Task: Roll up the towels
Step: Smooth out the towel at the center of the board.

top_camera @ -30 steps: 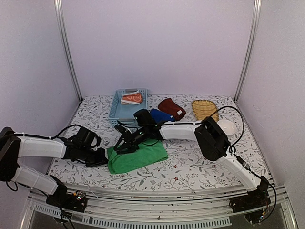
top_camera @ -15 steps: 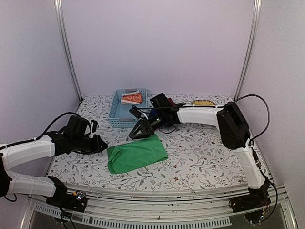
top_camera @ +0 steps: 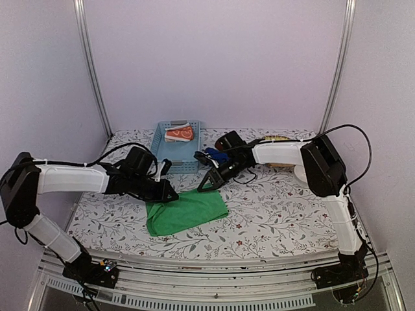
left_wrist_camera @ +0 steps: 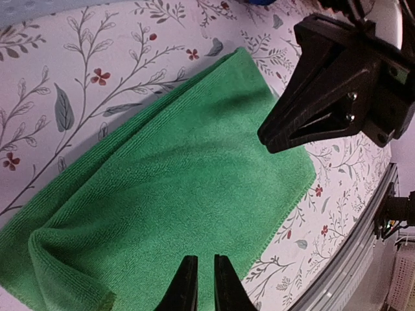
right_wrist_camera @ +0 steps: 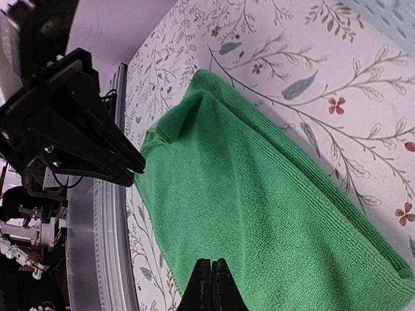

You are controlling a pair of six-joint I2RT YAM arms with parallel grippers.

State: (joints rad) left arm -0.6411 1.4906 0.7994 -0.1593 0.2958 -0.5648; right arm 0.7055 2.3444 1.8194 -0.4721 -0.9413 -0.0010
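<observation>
A green towel (top_camera: 186, 212) lies folded flat on the table near the front; the wrist views show it too (left_wrist_camera: 175, 175) (right_wrist_camera: 266, 194). My left gripper (top_camera: 171, 196) (left_wrist_camera: 205, 258) hovers over its left part, jaws a narrow gap apart and empty. My right gripper (top_camera: 202, 188) (right_wrist_camera: 211, 262) hangs shut and empty just above its far right corner. The two tips face each other across the towel. An orange towel (top_camera: 179, 133) rests in the blue basket. A dark blue towel (top_camera: 216, 155) peeks out behind the right arm.
The light blue basket (top_camera: 166, 155) stands at the back, left of centre. The yellow wicker tray (top_camera: 280, 138) shows partly behind the right forearm, with a white bowl (top_camera: 299, 173) beside it. The table's front rail (top_camera: 214, 269) runs close to the towel.
The right gripper drew back to the towel's far right corner and shut. The left gripper left the towel's left edge, parted slightly and swung in over the towel.
</observation>
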